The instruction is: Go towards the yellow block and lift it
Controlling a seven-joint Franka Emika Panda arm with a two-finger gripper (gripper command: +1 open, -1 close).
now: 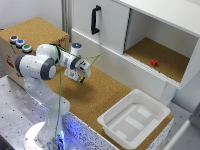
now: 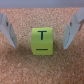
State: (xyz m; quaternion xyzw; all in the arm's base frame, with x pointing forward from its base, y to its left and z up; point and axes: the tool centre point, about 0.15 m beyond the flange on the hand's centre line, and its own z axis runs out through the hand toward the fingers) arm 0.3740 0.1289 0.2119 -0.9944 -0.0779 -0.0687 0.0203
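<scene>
— Yellow block point(image 2: 42, 41) first: where do we have it?

— In our wrist view it sits on the cork tabletop point(image 2: 42, 72), squarely between our two fingers. Going left to right across that picture: one finger point(image 2: 7, 31), a strip of bare cork, the block with its dark "T" mark facing us, another strip of cork, then the other finger point(image 2: 74, 31).

— So are we touching it?

— No. Our gripper point(image 2: 41, 31) is spread wide, holding nothing, with clear cork on both sides of the block. The gaps look roughly equal, so we judge ourselves centred over it.

— Any long axis to line up with?

— It reads as cube-like, and its side faces look about square to our fingers.

— And the exterior view?

— Our gripper point(image 1: 80, 75) hangs low over the cork; the block itself is only partly hidden there. The red block point(image 1: 154, 63) lies well apart from the yellow one, off in the open cabinet point(image 1: 165, 55).

— Then what's left?

— We think only to descend if needed, close, and lift.
</scene>
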